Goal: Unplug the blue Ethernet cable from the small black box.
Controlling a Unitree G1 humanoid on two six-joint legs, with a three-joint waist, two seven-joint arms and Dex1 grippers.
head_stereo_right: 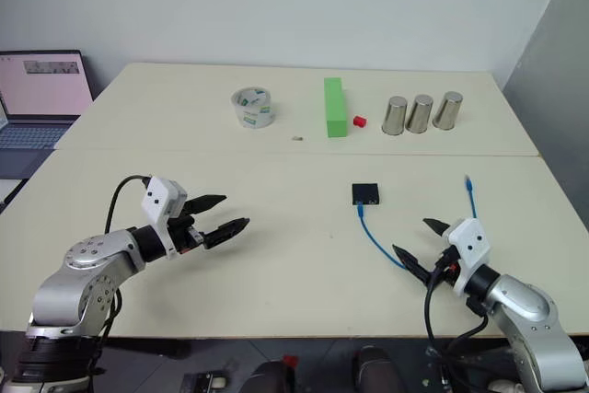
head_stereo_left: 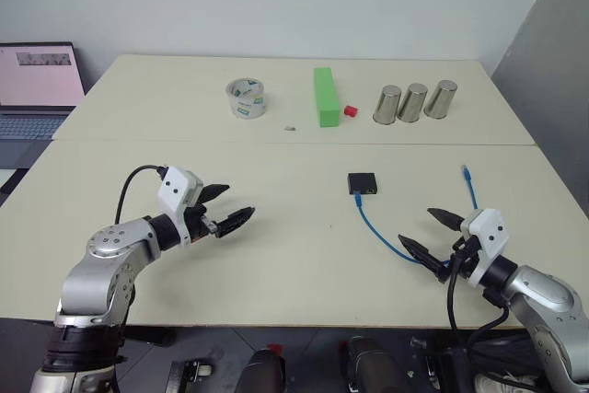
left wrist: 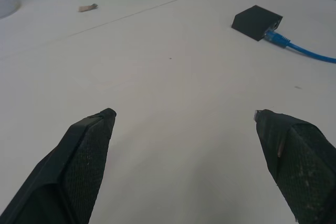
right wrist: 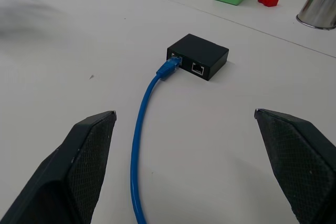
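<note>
Right wrist view looks along the right tool, whose two black fingers stand wide apart and empty. Just ahead on the cream worktop sits the small matte-black box, the thin bright-blue Ethernet cable still plugged into one of its two ports. The left tool hovers spread and empty, well apart. Best to steady the box with one tool and pinch the cable close behind its plug.

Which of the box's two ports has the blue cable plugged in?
In the right wrist view, the port nearer the box's corner holds the cable's plug; the port beside it is empty.
</note>
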